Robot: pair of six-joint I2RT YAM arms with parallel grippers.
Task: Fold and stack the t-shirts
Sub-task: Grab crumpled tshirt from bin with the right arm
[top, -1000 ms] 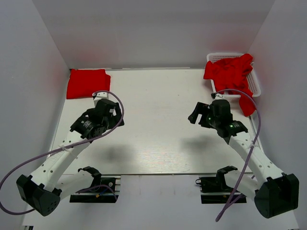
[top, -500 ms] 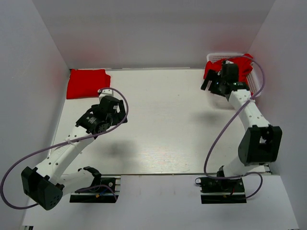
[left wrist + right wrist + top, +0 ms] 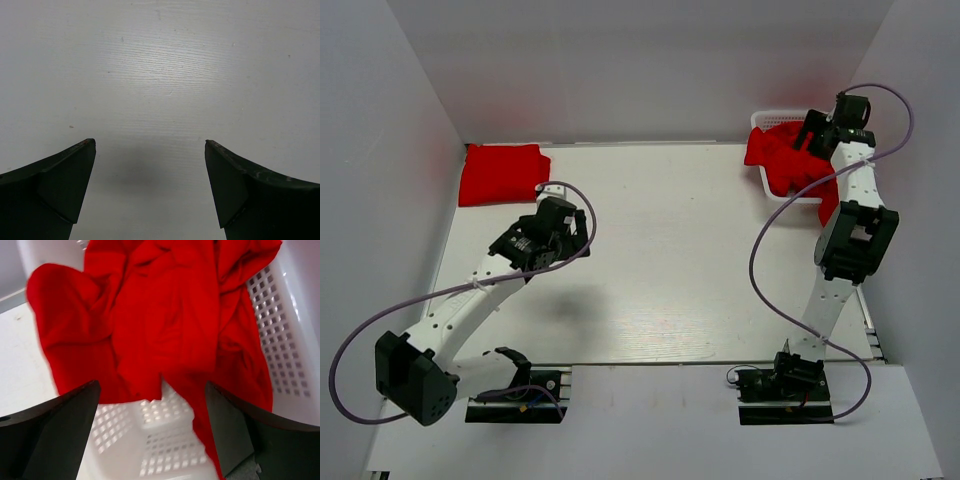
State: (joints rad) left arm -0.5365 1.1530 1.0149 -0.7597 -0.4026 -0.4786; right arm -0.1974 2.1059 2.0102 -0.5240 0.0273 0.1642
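Top view: in the last sec the right arm swung from mid-bench out to the far right corner, so the right pincer [image 3: 816,133] now hangs over the basket [image 3: 772,187], above the heap of loose shirts [image 3: 782,150]. One shirt end spills over the basket's near rim toward the bench's right edge. The left arm only crept a bit toward the centre. The left pincer [image 3: 565,225] sits over bare bench [image 3: 660,270], near but clear of the folded shirt [image 3: 502,172] lying flat in the far left corner. My read: one shirt is done and parked as the stack base, and the right arm is lining up to grab the next one; nothing lifted yet. Left wrist view: the left pincer [image 3: 150,145] is wide, w/ nothing between the fingers, and only white bench [image 3: 160,65] shows below it, no shirt in sight. Right wrist view: the right pincer [image 3: 152,385] is also wide and holds nothing. The loose shirts [image 3: 165,315] are bunched straight ahead of it and partly between the finger lines, draped over the basket [image 3: 285,340] wall and floor. Cloth looks close under the tips, but whether it touches I can't tell. Prob. a short drop and a squeeze on a thick fold is what's needed; risk is catching two shirts at once, as they lie tangled.
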